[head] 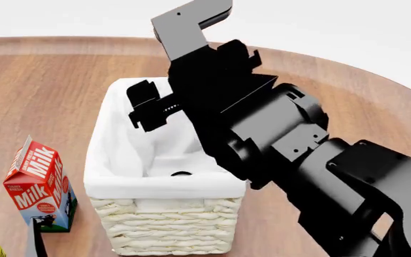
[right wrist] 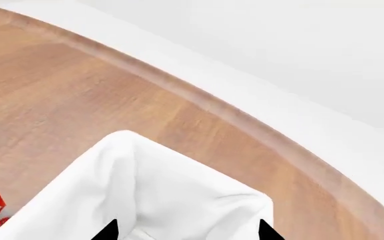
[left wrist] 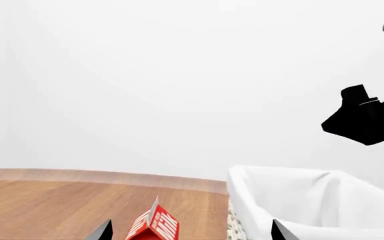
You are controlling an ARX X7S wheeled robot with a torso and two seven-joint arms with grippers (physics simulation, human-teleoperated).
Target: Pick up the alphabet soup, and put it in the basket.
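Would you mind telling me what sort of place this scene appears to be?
Probably a simulated tabletop test scene: a round wooden table against a blank white backdrop, bearing only groceries like a milk carton and a cloth-lined wicker basket.

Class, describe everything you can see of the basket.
The basket is a tall rectangular cream wicker weave, lined with white cloth folded over its rim. It stands upright on the wooden table, open at the top. A small dark shape shows low inside; what it is cannot be told. The milk carton stands beside it, apart. The right gripper hangs over its opening.
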